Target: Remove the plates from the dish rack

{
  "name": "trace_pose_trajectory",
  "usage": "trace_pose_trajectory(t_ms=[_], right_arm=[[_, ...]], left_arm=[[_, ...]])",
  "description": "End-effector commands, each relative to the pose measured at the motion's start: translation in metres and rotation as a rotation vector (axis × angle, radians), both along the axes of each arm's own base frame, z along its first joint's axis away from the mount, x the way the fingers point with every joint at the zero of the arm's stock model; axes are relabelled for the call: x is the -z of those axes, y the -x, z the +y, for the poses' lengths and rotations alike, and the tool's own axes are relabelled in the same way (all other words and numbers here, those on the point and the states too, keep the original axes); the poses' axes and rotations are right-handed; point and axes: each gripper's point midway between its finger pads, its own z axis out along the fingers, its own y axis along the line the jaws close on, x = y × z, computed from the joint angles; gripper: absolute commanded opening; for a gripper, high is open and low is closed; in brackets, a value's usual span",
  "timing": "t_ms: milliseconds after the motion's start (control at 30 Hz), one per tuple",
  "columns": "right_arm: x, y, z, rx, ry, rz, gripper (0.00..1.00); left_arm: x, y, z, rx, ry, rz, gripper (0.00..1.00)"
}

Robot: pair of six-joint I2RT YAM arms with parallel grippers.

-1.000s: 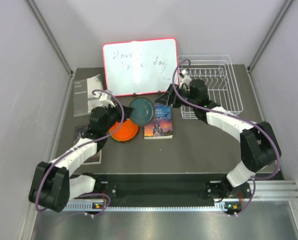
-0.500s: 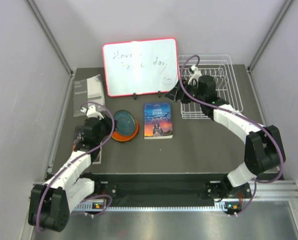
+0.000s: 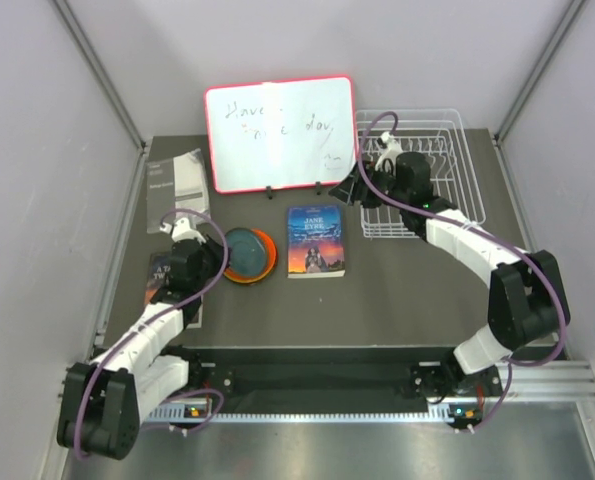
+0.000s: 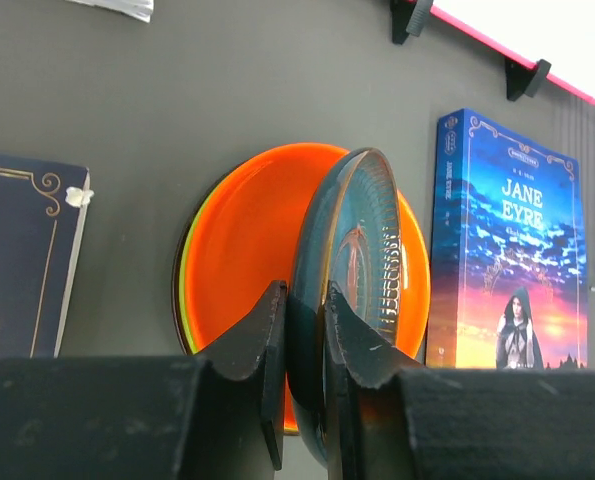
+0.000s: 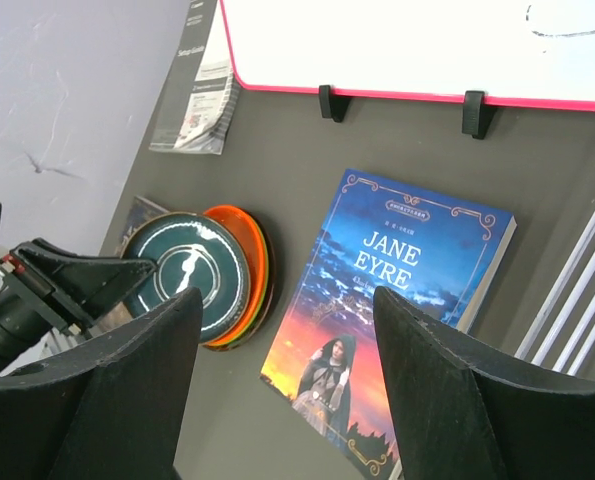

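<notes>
Dark teal glaze shows in the middle of my left wrist view: my left gripper (image 4: 305, 296) is clamped on the near rim of the dark teal plate (image 4: 365, 262), one finger on each face. The plate stands tilted in my grasp, its held edge raised and its far edge down toward the orange plate (image 4: 245, 238). The orange plate lies flat on the dark table (image 3: 397, 290), and a thin lime green rim (image 4: 180, 302) peeks out beneath its left side. I cannot make out a dark red plate in this stack.

From above, the stack sits left of centre on the table, just beside the Jane Eyre paperback (image 3: 316, 241) and well apart from the dish rack (image 3: 432, 170), which stands at the far right corner. A second dark book (image 4: 22, 262) lies to the left of the plates, partly under my left arm. A leaflet (image 3: 177, 180) lies farther back on that side.

My right gripper (image 5: 287, 305) hangs released, its fingers (image 5: 127, 400) spread wide, above the rack's left edge near the red-framed whiteboard (image 3: 279, 134). It holds nothing. Its camera looks down past the paperback to the plates and my left gripper gripping the teal one.
</notes>
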Motion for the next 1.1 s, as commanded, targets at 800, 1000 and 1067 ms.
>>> trace_pose_trajectory(t_ms=[800, 1000, 1067], right_arm=[[-0.012, -0.003, -0.019, 0.045, 0.041, -0.072, 0.70], [-0.015, -0.003, -0.025, 0.061, 0.053, -0.082, 0.70], [-0.017, -0.002, -0.027, 0.064, 0.057, -0.085, 0.70]], left_arm=[[-0.013, -0.013, 0.012, -0.053, -0.045, -0.046, 0.67], [-0.020, -0.018, 0.015, -0.058, -0.076, -0.058, 0.72], [-0.023, -0.020, 0.015, -0.058, -0.081, -0.066, 0.72]])
